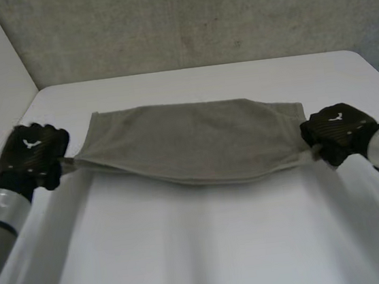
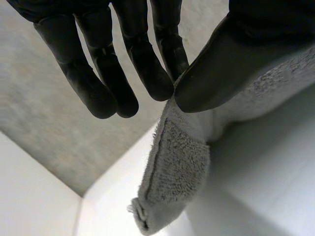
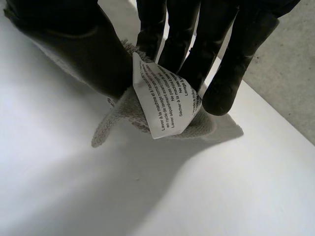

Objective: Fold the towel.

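Okay, the towel [image 1: 196, 141] hangs stretched between both hands over the white table [image 1: 210, 263], sagging a little in the middle. I can't tell whether its far edge rests on the tabletop.

My left hand [image 1: 35, 154] pinches the left end, thumb pressing the cloth against the fingers. My right hand [image 1: 339, 132] pinches the right end the same way, with the white care label [image 3: 165, 101] poking out between thumb and fingers.

The near edge shows two layers, so I judge one fold is already in. Next move, I reckon: hold the tension even, lower the towel flat, then bring one end across to the other with corners matched.
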Controlling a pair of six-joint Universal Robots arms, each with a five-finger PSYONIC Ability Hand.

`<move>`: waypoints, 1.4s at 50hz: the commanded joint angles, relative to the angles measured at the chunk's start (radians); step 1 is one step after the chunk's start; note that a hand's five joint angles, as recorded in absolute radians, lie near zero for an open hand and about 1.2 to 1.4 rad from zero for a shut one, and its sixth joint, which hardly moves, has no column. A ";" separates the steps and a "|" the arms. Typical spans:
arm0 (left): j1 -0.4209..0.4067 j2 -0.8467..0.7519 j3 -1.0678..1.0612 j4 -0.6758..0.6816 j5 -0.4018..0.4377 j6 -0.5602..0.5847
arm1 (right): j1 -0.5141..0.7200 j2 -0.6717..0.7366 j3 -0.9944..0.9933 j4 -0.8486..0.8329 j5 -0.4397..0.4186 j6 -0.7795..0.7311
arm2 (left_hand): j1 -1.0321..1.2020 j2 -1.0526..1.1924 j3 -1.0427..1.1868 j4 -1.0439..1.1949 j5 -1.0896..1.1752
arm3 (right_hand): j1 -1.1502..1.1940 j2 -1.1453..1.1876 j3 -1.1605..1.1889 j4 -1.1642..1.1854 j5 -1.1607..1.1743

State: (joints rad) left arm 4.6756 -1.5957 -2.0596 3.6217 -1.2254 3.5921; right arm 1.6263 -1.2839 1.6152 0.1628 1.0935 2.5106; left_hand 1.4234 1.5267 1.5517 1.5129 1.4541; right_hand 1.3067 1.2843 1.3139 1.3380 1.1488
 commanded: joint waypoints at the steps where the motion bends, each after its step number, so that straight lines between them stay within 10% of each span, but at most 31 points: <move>1: 0.123 0.252 -0.091 -0.086 0.136 -0.007 | -0.138 -0.144 0.008 0.216 -0.219 -0.003 | -0.027 -0.130 -0.155 -0.117 -0.232 | 0.090 0.112 0.082 0.058 0.073; 6: 0.224 0.381 -0.114 -0.211 0.239 -0.044 | -0.242 -0.241 -0.003 0.359 -0.346 -0.045 | -0.027 -0.130 -0.155 -0.117 -0.232 | 0.090 0.112 0.082 0.058 0.073; 18: 0.279 0.287 -0.083 -0.166 0.294 -0.110 | -0.292 -0.235 -0.012 0.368 -0.345 -0.207 | -0.027 -0.130 -0.155 -0.117 -0.232 | 0.090 0.112 0.082 0.058 0.073; 28: 0.032 -0.232 0.244 -0.063 0.155 -0.102 | -0.077 0.136 -0.289 0.292 -0.100 -0.136 | -0.027 -0.130 -0.155 -0.117 -0.232 | 0.090 0.112 0.082 0.058 0.073; 49: -0.115 -0.819 0.895 -0.222 -0.089 -0.093 | 0.089 0.612 -0.715 -0.052 0.173 0.071 | -0.027 -0.130 -0.155 -0.117 -0.232 | 0.090 0.112 0.082 0.058 0.073; 51: -0.126 -0.837 0.918 -0.235 -0.095 -0.088 | 0.096 0.629 -0.721 -0.080 0.194 0.071 | -0.027 -0.130 -0.155 -0.117 -0.232 | -0.226 -0.204 -0.234 -0.258 -0.243; 53: -0.143 -0.853 0.940 -0.256 -0.098 -0.084 | 0.104 0.652 -0.721 -0.112 0.226 0.074 | -1.074 -1.178 -1.203 -1.164 -1.279 | -1.132 -1.110 -1.139 -1.164 -1.149; 55: -0.150 -0.851 0.941 -0.264 -0.100 -0.084 | 0.106 0.656 -0.722 -0.121 0.252 0.074 | -1.197 -1.300 -1.325 -1.286 -1.402 | -1.132 -1.110 -1.139 -1.164 -1.149; 70: -0.156 -0.699 0.848 -0.270 -0.201 -0.101 | 0.102 0.469 -0.552 -0.141 0.339 0.143 | -1.181 -1.284 -1.309 -1.270 -1.386 | -1.132 -1.110 -1.139 -1.164 -1.149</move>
State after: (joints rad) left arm 4.5143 -2.3679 -1.1549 3.3505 -1.3824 3.4967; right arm 1.7336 -0.7041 0.9635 0.0314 1.4371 2.6274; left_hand 0.3371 0.3294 0.3220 0.3343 0.2972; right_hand 0.2307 0.2440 0.2361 0.2470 0.0539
